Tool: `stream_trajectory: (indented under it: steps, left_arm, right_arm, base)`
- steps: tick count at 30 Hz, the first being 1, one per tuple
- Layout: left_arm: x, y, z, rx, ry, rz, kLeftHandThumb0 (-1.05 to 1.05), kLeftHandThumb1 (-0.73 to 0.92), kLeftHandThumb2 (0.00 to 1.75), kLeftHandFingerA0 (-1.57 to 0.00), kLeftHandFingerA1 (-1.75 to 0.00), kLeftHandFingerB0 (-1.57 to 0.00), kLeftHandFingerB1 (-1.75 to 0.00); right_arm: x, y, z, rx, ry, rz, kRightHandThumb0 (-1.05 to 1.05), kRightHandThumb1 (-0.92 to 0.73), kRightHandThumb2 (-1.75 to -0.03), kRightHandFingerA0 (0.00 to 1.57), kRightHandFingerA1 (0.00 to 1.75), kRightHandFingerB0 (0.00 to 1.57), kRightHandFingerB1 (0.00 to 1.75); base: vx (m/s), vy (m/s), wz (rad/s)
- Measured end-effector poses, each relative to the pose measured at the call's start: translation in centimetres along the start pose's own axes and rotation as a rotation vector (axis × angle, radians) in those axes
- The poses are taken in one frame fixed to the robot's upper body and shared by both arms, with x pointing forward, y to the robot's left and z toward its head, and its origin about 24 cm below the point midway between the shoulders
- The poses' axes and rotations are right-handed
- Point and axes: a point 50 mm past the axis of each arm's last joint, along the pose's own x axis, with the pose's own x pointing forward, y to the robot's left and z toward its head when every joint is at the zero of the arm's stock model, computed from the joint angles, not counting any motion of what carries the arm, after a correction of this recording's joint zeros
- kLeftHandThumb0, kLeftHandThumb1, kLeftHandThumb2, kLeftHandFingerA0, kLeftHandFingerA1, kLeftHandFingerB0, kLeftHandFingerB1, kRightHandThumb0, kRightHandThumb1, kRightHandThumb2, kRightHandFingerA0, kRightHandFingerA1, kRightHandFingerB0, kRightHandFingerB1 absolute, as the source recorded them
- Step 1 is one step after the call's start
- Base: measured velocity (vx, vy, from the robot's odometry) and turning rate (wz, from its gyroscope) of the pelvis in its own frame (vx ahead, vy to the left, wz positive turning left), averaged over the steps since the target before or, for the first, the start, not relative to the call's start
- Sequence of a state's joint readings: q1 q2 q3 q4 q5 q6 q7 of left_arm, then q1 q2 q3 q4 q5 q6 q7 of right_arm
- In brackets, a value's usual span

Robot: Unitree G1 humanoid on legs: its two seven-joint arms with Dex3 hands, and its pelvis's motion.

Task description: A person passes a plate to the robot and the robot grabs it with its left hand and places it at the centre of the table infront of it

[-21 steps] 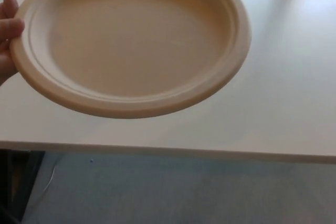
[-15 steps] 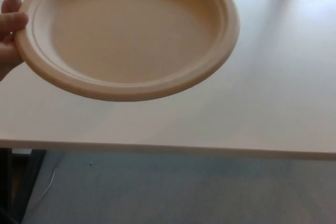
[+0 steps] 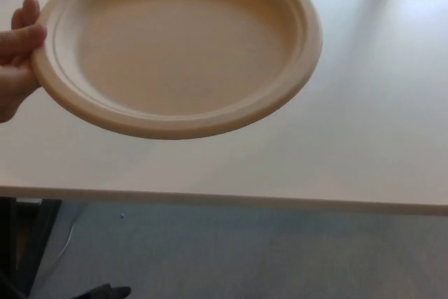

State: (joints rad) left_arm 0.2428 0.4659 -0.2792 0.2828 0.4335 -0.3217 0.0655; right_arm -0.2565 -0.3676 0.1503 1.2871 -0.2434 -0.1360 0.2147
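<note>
Head view: A beige paper plate (image 3: pixel 178 43) is held out above the white desk (image 3: pixel 364 138), upper left of frame, its top edge cut off by the picture. It is tilted slightly toward the camera. A person's hand (image 3: pixel 17 61) pinches the plate's left rim, thumb over the lip. The plate is empty; nothing lies in its well. It is not resting on the desk, since a soft shadow falls on the surface below it.

At the bottom edge, left of centre, a small dark shape (image 3: pixel 105 292) shows against the grey floor (image 3: pixel 245 250). It may be the tip of the robot's left hand, but too little is visible: cannot tell whether that hand is open or closed. The right hand is not in view.

Judgement: handover not yet begun; the plate is in the person's grip only.

Risks: the plate is light and flexible, so a grasp on the thin rim could bend it or slip. If the person lets go before the robot's fingers close, the plate drops to the desk off-centre or over the near edge.
</note>
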Motion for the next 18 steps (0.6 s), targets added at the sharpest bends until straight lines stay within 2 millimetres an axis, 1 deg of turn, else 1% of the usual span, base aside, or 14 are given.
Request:
stream_trajectory:
  steps: [1, 4, 5, 6, 7, 8, 10, 11, 12, 13, 14, 16, 17, 18]
  left_arm:
    - [-0.4, 0.2, 1.0, -0.006, -0.049, 0.020, -0.71, 0.51, 0.81, -0.29, -0.43, -0.20, -0.39]
    - [-1.1, 0.7, 2.9, -0.017, -0.136, 0.058, -0.72, 0.52, 0.81, -0.31, -0.44, -0.23, -0.40]
    - [-1.4, 1.0, 3.5, -0.019, -0.164, 0.072, -0.68, 0.64, 0.60, -0.38, -0.34, -0.29, -0.30]
    - [-1.7, 1.3, 4.3, -0.021, -0.201, 0.090, -0.68, 0.64, 0.60, -0.38, -0.34, -0.29, -0.30]
    - [-1.9, 1.5, 4.8, -0.021, -0.222, 0.103, -0.67, 0.62, 0.58, -0.42, -0.34, -0.31, -0.30]
    - [-2.0, 1.8, 5.3, -0.021, -0.244, 0.114, -0.69, 0.54, 0.63, -0.42, -0.39, -0.32, -0.33]
    - [-2.8, 2.6, 6.9, -0.023, -0.318, 0.155, -0.70, 0.56, 0.62, -0.43, -0.39, -0.33, -0.33]
    - [-2.9, 2.7, 7.1, -0.022, -0.328, 0.162, -0.70, 0.56, 0.62, -0.43, -0.39, -0.33, -0.33]
    - [-3.3, 3.1, 7.8, -0.022, -0.360, 0.181, -0.68, 0.54, 0.61, -0.46, -0.40, -0.34, -0.33]
    - [-3.7, 3.5, 8.5, -0.021, -0.394, 0.200, -0.65, 0.59, 0.59, -0.47, -0.39, -0.35, -0.32]
    - [-3.9, 3.8, 9.0, -0.020, -0.418, 0.213, -0.65, 0.59, 0.59, -0.47, -0.39, -0.35, -0.32]
    - [-4.9, 4.8, 10.6, -0.012, -0.498, 0.262, -0.64, 0.58, 0.58, -0.48, -0.39, -0.35, -0.32]
    - [-5.3, 5.3, 11.3, -0.008, -0.535, 0.284, -0.65, 0.57, 0.58, -0.51, -0.41, -0.38, -0.33]
    - [-5.5, 5.6, 11.7, -0.006, -0.555, 0.298, -0.65, 0.57, 0.58, -0.51, -0.41, -0.38, -0.33]
  right_arm:
    - [0.0, 0.0, 0.0, 0.001, 0.000, 0.000, -0.68, -0.70, -0.60, 0.31, 0.62, 0.24, 0.48]
    - [0.0, 0.0, 0.0, 0.002, 0.000, 0.001, -0.67, -0.70, -0.60, 0.30, 0.60, 0.24, 0.47]
    - [0.0, 0.0, 0.0, 0.003, 0.000, 0.002, -0.67, -0.71, -0.60, 0.31, 0.58, 0.25, 0.45]
    - [0.0, 0.0, 0.0, 0.003, -0.001, 0.002, -0.67, -0.71, -0.60, 0.31, 0.58, 0.25, 0.45]
    - [0.0, 0.0, 0.0, 0.003, -0.001, 0.002, -0.68, -0.71, -0.60, 0.33, 0.60, 0.25, 0.46]
    - [0.0, 0.0, 0.0, 0.003, -0.001, 0.002, -0.67, -0.71, -0.60, 0.34, 0.60, 0.26, 0.46]
    - [0.0, 0.0, 0.1, 0.001, -0.003, 0.001, -0.67, -0.71, -0.60, 0.35, 0.61, 0.25, 0.46]
    - [0.0, 0.0, 0.1, 0.001, -0.003, 0.001, -0.67, -0.71, -0.60, 0.35, 0.61, 0.25, 0.46]
    - [0.0, 0.0, 0.1, 0.001, -0.003, 0.001, -0.67, -0.71, -0.60, 0.35, 0.61, 0.25, 0.46]
    - [0.0, -0.1, 0.2, 0.000, -0.004, 0.001, -0.66, -0.72, -0.60, 0.33, 0.59, 0.25, 0.45]
    - [0.0, -0.1, 0.2, -0.001, -0.004, 0.001, -0.66, -0.72, -0.60, 0.33, 0.59, 0.25, 0.45]
    - [0.1, -0.2, 0.4, -0.003, -0.009, -0.001, -0.67, -0.71, -0.60, 0.33, 0.59, 0.25, 0.45]
    - [0.1, -0.2, 0.5, -0.004, -0.012, -0.002, -0.65, -0.71, -0.60, 0.33, 0.61, 0.24, 0.47]
    - [0.1, -0.3, 0.6, -0.004, -0.013, -0.003, -0.65, -0.71, -0.60, 0.33, 0.61, 0.24, 0.47]
  base:
    - [0.00, 0.000, 0.00]
    - [0.00, 0.000, 0.00]
    - [0.00, 0.000, 0.00]
    - [0.00, 0.000, 0.00]
    - [0.00, 0.000, 0.00]
    - [0.00, 0.000, 0.00]
    - [0.00, 0.000, 0.00]
    - [0.00, 0.000, 0.00]
    - [0.00, 0.000, 0.00]
    - [0.00, 0.000, 0.00]
    - [0.00, 0.000, 0.00]
    - [0.00, 0.000, 0.00]
    - [0.00, 0.000, 0.00]
    - [0.00, 0.000, 0.00]
